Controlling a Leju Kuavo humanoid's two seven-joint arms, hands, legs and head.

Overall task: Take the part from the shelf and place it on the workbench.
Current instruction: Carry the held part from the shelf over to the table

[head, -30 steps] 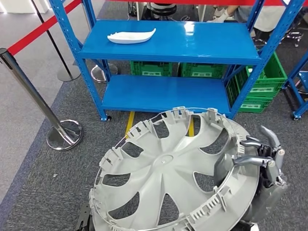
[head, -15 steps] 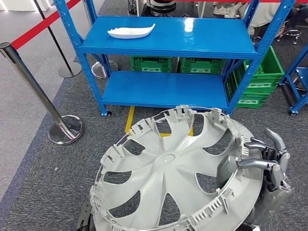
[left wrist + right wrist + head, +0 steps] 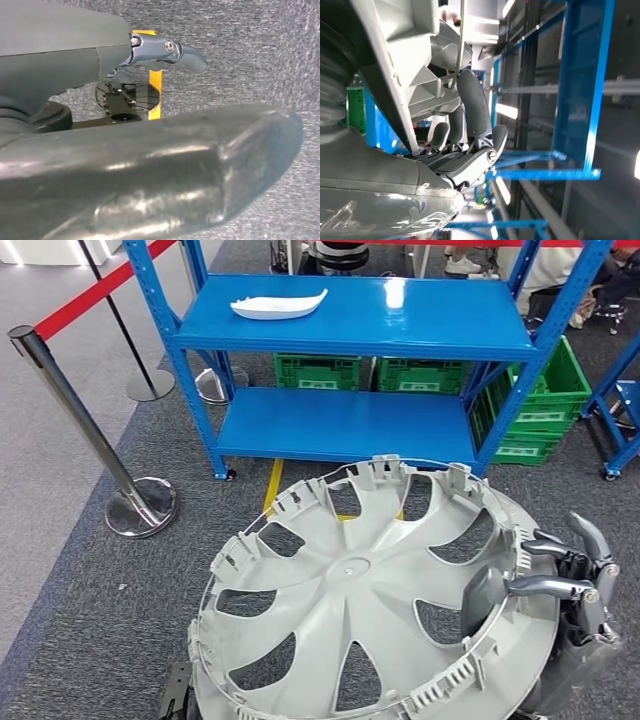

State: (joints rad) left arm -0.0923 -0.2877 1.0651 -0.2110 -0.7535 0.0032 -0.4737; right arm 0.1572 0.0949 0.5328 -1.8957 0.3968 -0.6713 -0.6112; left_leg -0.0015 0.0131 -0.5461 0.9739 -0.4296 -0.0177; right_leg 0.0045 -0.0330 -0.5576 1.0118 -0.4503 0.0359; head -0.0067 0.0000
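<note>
**Hubcap carried clear of the blue shelf**

Grey carpet (image 3: 90,640) covers the floor ahead, and on it stands a blue metal shelf (image 3: 423,325) with two decks. Near the left end of the upper deck lies a long white moulded part (image 3: 278,306). Green plastic crates (image 3: 317,371) sit on the floor behind the lower deck, and another green crate (image 3: 555,405) stands at the shelf's right end. Yellow floor tape (image 3: 272,487) runs out from under the lower deck's front edge. To the left, a chrome stanchion post (image 3: 75,420) leans across the head view on its round base, with a red barrier belt (image 3: 90,295) stretched from its top.

Close below the camera, a large grey plastic hubcap (image 3: 362,590) is held off the floor, inner side up, its ribs, clips and wire ring showing. It is well apart from the shelf and tilted, its far rim higher.

The right hand (image 3: 562,605) grips the hubcap at its right rim: the thick thumb lies over the inner face while the darker fingers (image 3: 589,535) curl around the outer edge. From the right wrist view the fingers (image 3: 474,107) press up against the rim's clips, with blue shelf uprights behind.

From the left wrist view the left hand (image 3: 113,145) shows a broad grey thumb and one dark finger (image 3: 177,50) stretched out straight over the carpet; whether these fingers hold the hubcap's left rim cannot be told.
</note>
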